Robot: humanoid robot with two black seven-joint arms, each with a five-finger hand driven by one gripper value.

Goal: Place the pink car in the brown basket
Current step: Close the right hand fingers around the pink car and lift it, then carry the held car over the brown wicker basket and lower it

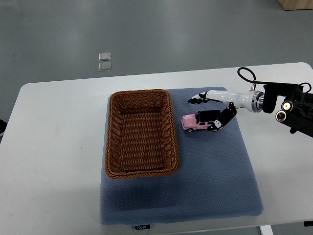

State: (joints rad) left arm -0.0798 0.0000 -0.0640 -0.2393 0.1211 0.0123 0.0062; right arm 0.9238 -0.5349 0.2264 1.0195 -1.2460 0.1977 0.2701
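On the white table (58, 147) a blue-grey mat (210, 176) reaches to the near edge, and the brown wicker basket (113, 142) stands empty on its left part, long axis running near to far. Just right of the basket's far right corner the pink car (198, 121) lies on the mat, its long axis across the table, nose toward the basket. The right hand (213, 108), entering from the right edge, is the only hand in view and sits right at the car: its dark thumb touches the car's rear right end while the other fingers (197, 99) stretch over its far side, spread and not yet closed around it. Judging by this, the grasp is still forming.
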